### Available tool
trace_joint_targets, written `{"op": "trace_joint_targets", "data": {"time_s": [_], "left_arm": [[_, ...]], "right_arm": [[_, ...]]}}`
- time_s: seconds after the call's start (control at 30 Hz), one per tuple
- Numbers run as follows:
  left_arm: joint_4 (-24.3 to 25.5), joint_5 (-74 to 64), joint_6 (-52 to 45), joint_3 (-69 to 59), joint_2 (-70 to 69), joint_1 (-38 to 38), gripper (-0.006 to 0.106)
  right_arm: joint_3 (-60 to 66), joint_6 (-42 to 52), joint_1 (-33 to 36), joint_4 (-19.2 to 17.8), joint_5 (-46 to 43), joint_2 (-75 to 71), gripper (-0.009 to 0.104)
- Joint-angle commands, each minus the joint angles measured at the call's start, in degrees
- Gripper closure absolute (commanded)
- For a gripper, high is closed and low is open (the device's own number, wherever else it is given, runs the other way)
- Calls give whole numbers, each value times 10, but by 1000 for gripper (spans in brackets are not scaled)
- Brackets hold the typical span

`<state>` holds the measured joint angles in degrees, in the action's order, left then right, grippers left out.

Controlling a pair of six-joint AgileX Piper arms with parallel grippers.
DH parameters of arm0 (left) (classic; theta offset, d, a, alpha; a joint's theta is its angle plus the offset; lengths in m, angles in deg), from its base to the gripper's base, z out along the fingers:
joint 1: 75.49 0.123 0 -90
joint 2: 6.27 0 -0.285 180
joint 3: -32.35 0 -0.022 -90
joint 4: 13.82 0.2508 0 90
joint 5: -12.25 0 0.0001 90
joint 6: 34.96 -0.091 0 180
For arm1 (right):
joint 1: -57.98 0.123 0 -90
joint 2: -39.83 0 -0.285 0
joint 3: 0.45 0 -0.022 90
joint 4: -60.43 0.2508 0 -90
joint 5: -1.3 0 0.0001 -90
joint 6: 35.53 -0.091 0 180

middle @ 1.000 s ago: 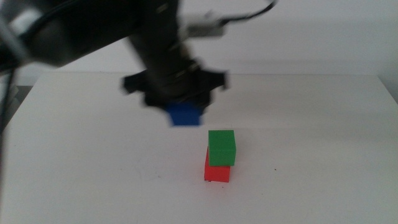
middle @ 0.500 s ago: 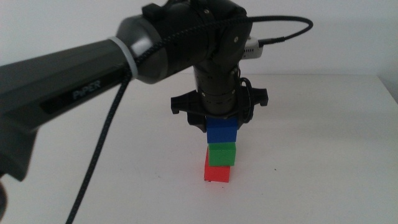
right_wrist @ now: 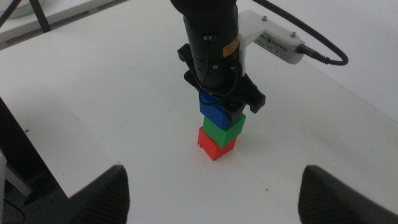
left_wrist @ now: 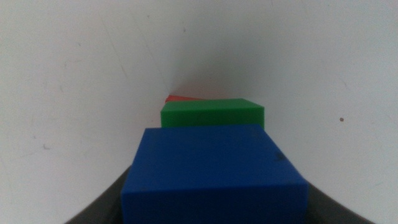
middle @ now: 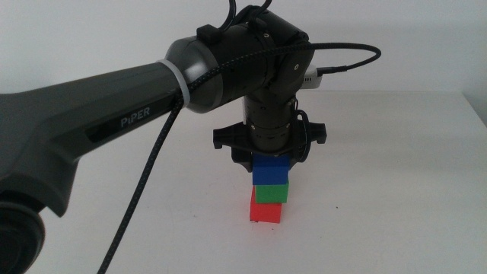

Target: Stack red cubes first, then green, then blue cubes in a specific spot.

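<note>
A three-cube stack stands mid-table: the red cube [middle: 266, 212] on the white tabletop, the green cube [middle: 272, 193] on it, set slightly to the right, and the blue cube [middle: 272, 169] on top. The specific spot is hidden under the red cube. My left gripper [middle: 271, 163] comes straight down from above and is shut on the blue cube [left_wrist: 211, 168], which rests on the green cube [left_wrist: 211, 114]; a sliver of the red cube [left_wrist: 180, 98] shows beyond. My right gripper [right_wrist: 217, 190] hovers open away from the stack [right_wrist: 219, 130].
The left arm [middle: 114, 114] reaches in from the left and hangs over the table's left half, with its black cable [middle: 144, 183] trailing down. A tiny black mark [middle: 337, 208] lies to the right of the stack. The table's back edge [middle: 396, 92] runs behind.
The left gripper carried the blue cube right and down from above and behind the stack, and it now sits on the green cube. The green and red cubes have not moved.
</note>
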<state>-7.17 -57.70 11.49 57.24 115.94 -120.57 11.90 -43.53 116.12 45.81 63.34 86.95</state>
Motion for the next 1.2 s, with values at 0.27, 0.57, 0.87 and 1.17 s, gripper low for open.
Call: {"op": "trace_joint_targets", "data": {"time_s": [0.27, 0.57, 0.87, 1.17], "left_arm": [[-3, 10, 0, 5, 11, 0, 102], [19, 7, -45, 5, 11, 0, 7], [13, 0, -75, 5, -44, 0, 7], [8, 0, -182, 45, -201, 0, 7]], "right_arm": [[3, 0, 1, -2, -4, -3, 7], [3, 0, 1, -2, -4, -3, 7], [3, 0, 1, -2, -4, -3, 7], [3, 0, 1, -2, -4, -3, 7]]}}
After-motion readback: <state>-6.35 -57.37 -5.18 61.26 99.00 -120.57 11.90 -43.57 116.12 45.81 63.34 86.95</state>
